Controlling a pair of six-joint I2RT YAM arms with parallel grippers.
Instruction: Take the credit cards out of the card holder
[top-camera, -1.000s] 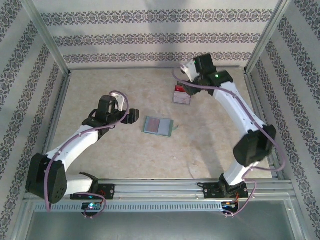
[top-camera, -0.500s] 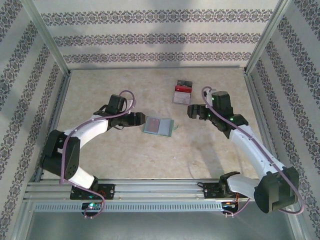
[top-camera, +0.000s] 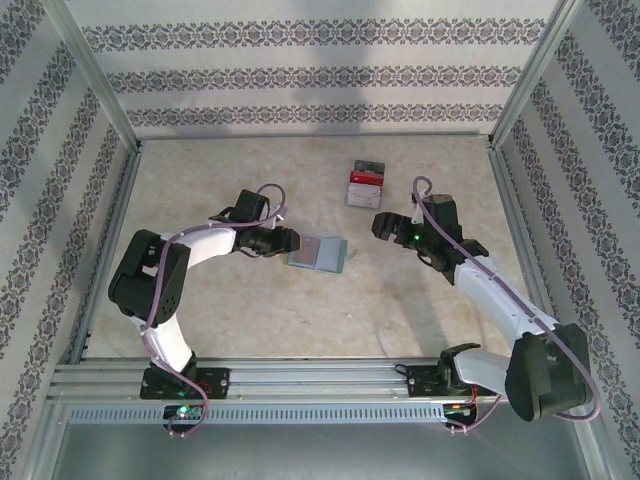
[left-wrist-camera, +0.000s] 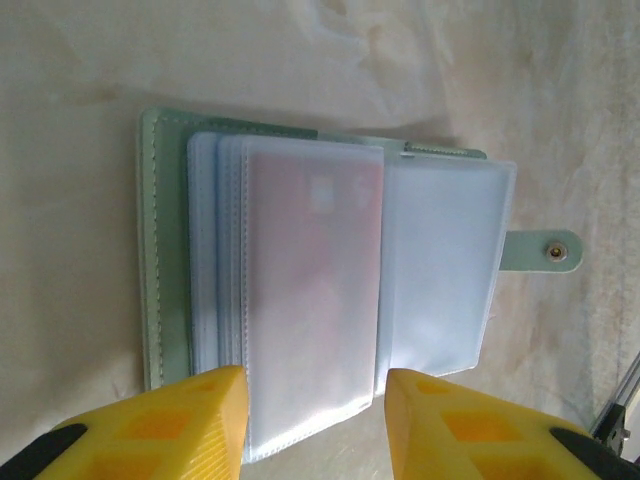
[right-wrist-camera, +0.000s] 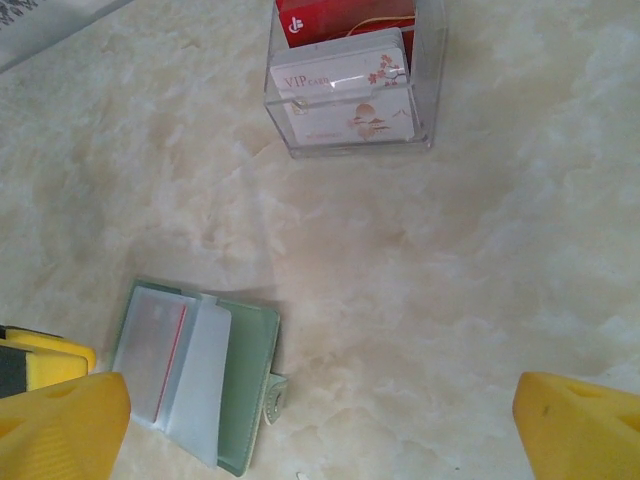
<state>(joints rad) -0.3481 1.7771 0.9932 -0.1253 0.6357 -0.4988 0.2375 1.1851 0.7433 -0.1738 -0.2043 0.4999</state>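
Observation:
The card holder (top-camera: 317, 252) lies open on the table, grey-green cover down and frosted plastic sleeves up. Up close, the card holder (left-wrist-camera: 160, 270) holds a pale reddish card (left-wrist-camera: 310, 290) inside its top sleeve, and its snap tab (left-wrist-camera: 540, 250) sticks out to the right. My left gripper (top-camera: 288, 241) is open at the holder's left edge; the left gripper (left-wrist-camera: 315, 425) has its yellow fingers on either side of that sleeve's end. My right gripper (top-camera: 383, 224) is open, right of the holder and apart from it. Below the right gripper (right-wrist-camera: 320, 415) lies bare table.
A clear plastic box (top-camera: 366, 184) with red and white cards stands behind the holder; in the right wrist view the box (right-wrist-camera: 350, 95) shows a white VIP card in front. Metal frame rails and patterned walls border the table.
My left gripper has moved right up to the holder's edge. My right arm has swung away from the clear box and come down to the right of the holder.

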